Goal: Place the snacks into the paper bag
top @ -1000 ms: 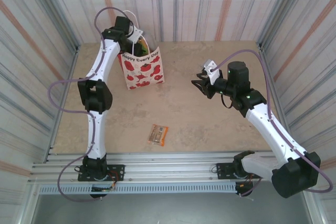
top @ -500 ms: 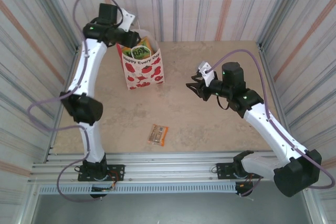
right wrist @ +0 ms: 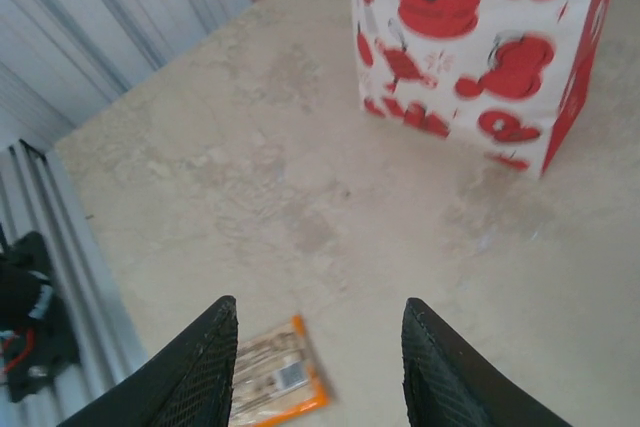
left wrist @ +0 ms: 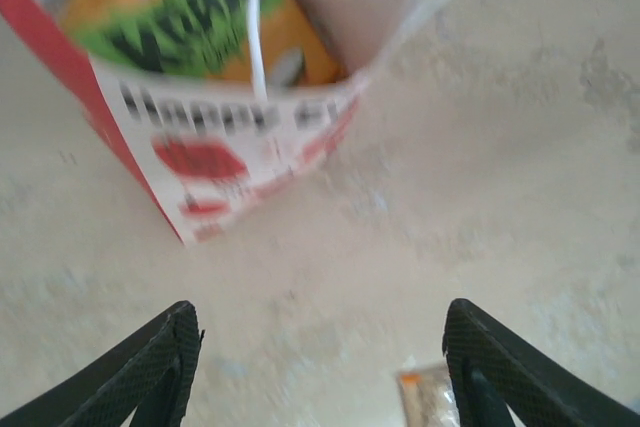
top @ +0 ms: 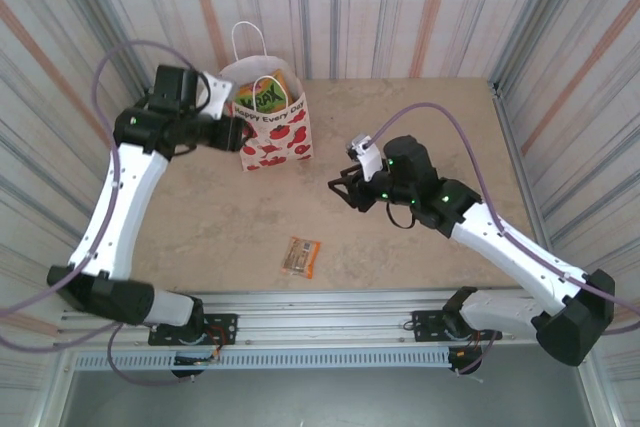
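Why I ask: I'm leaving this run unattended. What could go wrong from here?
1. The bar lies flat on the table; the open right pincer may slip off its thin edges.
2. The left pincer hangs close beside the paper bag, which stands unsupported; a nudge could tip it.
3. The orange packet sits high in the bag's mouth and may block the bar going in.

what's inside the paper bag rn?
An orange packet with a green label sits at the mouth of the paper bag. Anything beneath it is covered by that packet and the bag's walls, so further contents cannot be told.
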